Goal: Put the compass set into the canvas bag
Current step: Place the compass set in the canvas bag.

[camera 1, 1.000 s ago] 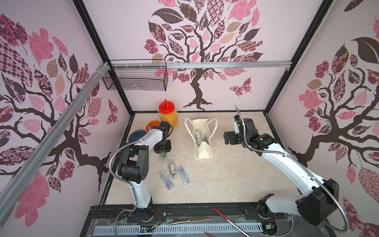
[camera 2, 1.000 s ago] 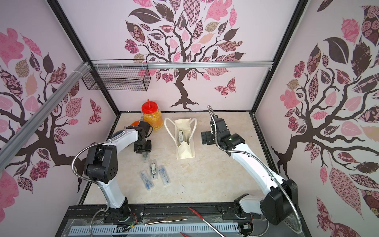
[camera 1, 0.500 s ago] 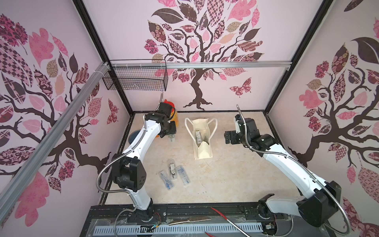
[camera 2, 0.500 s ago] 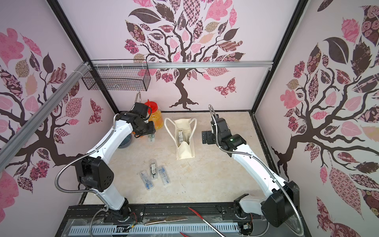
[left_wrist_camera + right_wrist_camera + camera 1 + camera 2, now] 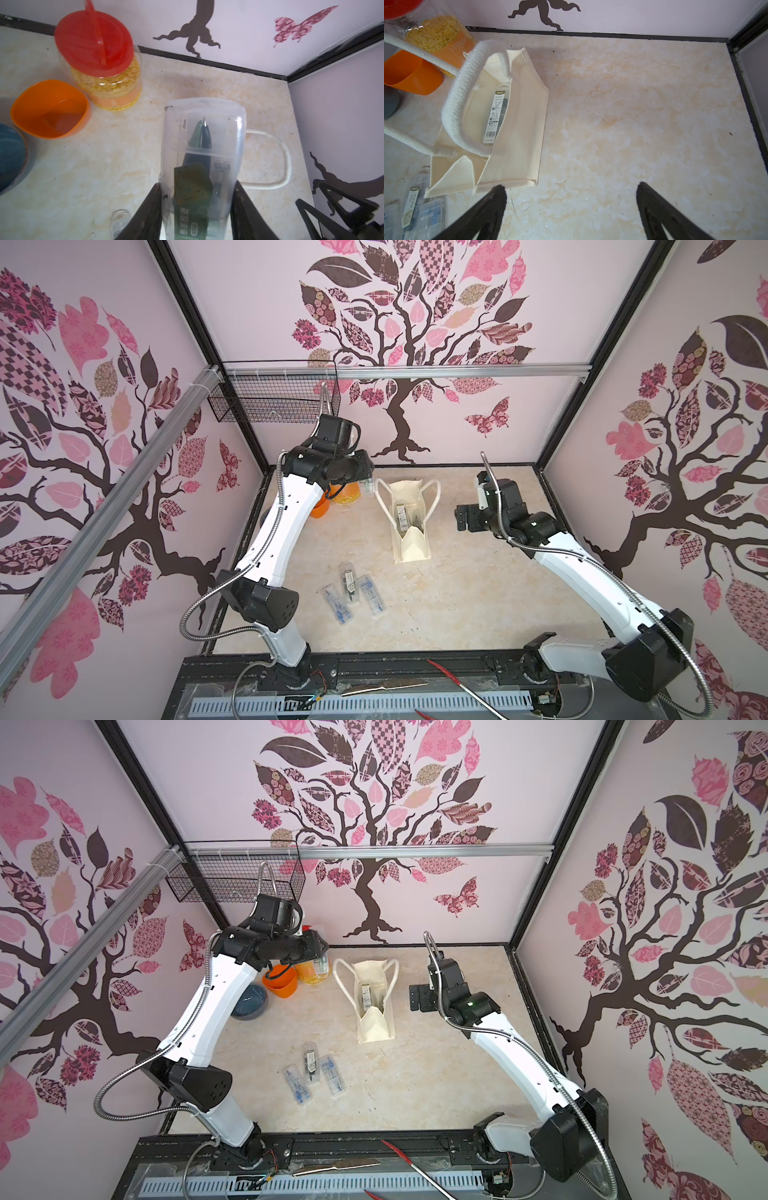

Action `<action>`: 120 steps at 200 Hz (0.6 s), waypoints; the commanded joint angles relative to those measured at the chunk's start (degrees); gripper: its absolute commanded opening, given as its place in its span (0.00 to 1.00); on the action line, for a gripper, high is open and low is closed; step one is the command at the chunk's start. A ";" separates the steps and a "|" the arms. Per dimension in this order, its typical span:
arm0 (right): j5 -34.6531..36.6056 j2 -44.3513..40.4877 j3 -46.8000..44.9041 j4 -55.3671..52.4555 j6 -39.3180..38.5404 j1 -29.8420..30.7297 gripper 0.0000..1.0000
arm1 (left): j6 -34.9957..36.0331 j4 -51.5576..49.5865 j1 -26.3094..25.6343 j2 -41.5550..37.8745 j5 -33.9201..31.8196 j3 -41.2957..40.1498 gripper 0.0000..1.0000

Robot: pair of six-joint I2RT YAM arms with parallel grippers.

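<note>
My left gripper (image 5: 196,187) is shut on a compass set (image 5: 203,155), a clear plastic case with a dark compass and a green card inside. In both top views it hangs above the table, just left of the canvas bag (image 5: 409,526) (image 5: 374,1011) and in front of the jar. The cream bag stands open with its rope handles (image 5: 286,158) spread, and another compass set (image 5: 497,114) lies inside it. Three more cases (image 5: 351,593) lie on the table in front. My right gripper (image 5: 571,189) is open and empty, well above the table to the right of the bag (image 5: 512,124).
A red-lidded jar (image 5: 99,52) of yellow flakes, an orange bowl (image 5: 49,108) and a blue bowl (image 5: 249,1000) stand at the back left, close under my left arm. A wire basket (image 5: 270,402) hangs on the back wall.
My left arm has risen from the table with the compass set and swung back and right toward the bag. The right arm has barely moved.
</note>
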 commanded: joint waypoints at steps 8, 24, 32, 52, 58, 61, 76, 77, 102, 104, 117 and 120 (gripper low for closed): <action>0.90 -2.99 0.40 0.21 0.03 -0.23 1.00 | -1.27 -0.26 -3.26 2.76 0.36 3.84 0.45; 0.88 -3.33 -0.18 0.31 0.24 -0.16 1.00 | -1.00 0.79 -5.46 4.41 -0.61 4.81 0.45; 0.65 -3.36 -0.42 0.42 0.36 -0.20 1.00 | -0.83 0.63 -6.30 5.64 -0.93 5.81 0.45; 0.78 -3.75 -0.64 0.34 0.44 -0.22 1.00 | -1.17 0.73 -7.57 8.81 -0.74 7.16 0.44; 0.97 -3.97 -0.79 0.36 0.37 -0.20 1.00 | -1.30 0.93 -7.98 9.59 -0.68 7.19 0.44; 1.10 -4.10 -0.91 0.32 0.31 -0.22 1.00 | -1.34 0.91 -8.12 9.89 -0.76 7.16 0.44; 1.64 -4.63 -1.16 0.33 -0.01 -0.20 1.00 | -1.34 1.37 -8.61 11.34 -1.33 6.46 0.44; 1.71 -4.65 -1.16 0.32 -0.04 -0.20 1.00 | -1.42 1.40 -8.64 11.39 -1.36 6.41 0.44; 1.72 -5.03 -1.99 0.52 -0.13 -0.20 1.00 | -1.92 2.48 -8.76 12.59 -3.26 3.49 0.45; 1.72 -5.03 -2.06 0.54 -0.10 -0.20 1.00 | -1.93 2.60 -8.76 12.69 -3.29 3.29 0.45; 1.57 -5.06 -2.37 0.87 -0.15 -0.20 1.00 | -1.94 3.04 -8.75 13.53 -3.20 2.29 0.45; 1.60 -4.99 -2.38 0.85 -0.16 -0.23 1.00 | -1.93 3.04 -8.68 13.67 -3.31 2.12 0.45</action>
